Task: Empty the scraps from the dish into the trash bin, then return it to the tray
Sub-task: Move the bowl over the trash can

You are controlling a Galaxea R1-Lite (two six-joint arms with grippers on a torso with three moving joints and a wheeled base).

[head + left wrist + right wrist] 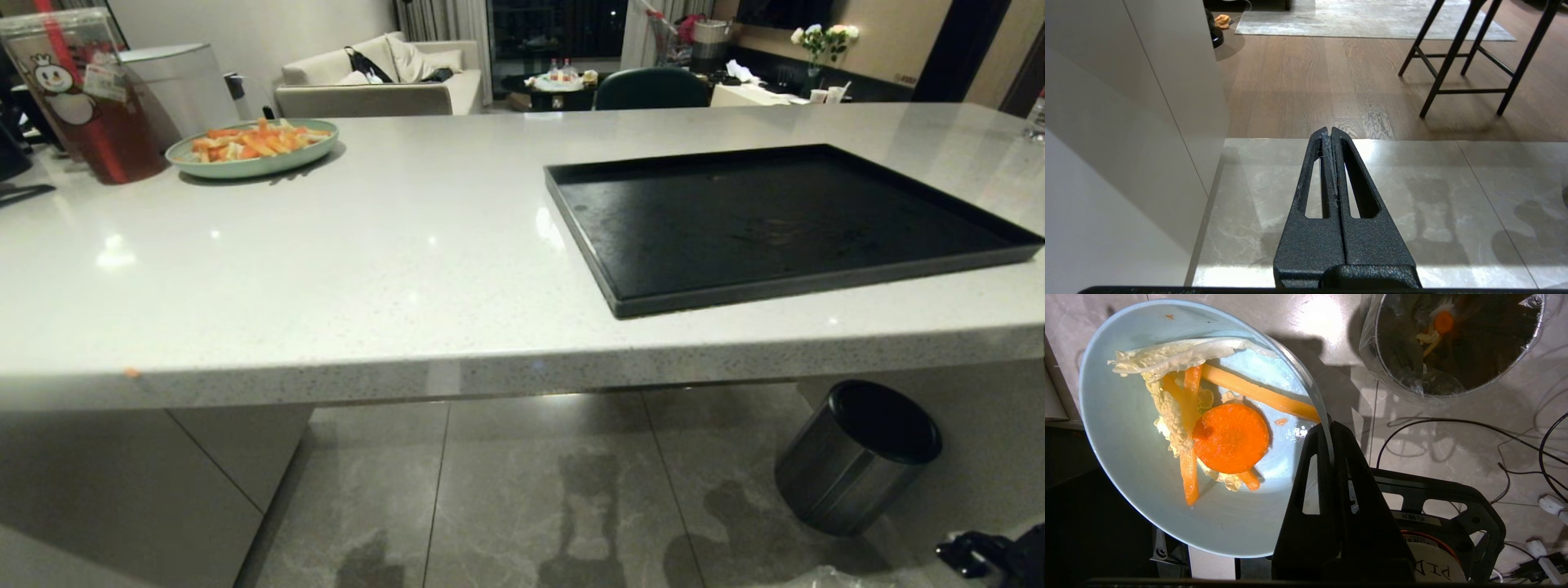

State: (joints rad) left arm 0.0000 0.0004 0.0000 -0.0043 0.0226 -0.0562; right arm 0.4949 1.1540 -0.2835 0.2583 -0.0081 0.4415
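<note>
While the dish (1147, 465) is pinched by its rim in the right gripper (1329, 428), it is held beside the trash bin (1457, 347), not over it. If tipped here, the scraps (1216, 428) could be spilled on the floor. The left gripper (1329, 131) is closed on nothing.

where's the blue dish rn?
Only in the right wrist view: the dish, scraps inside, is pinched at its rim by the right hand, down over the floor beside the bag-lined trash bin, not on the tray.
</note>
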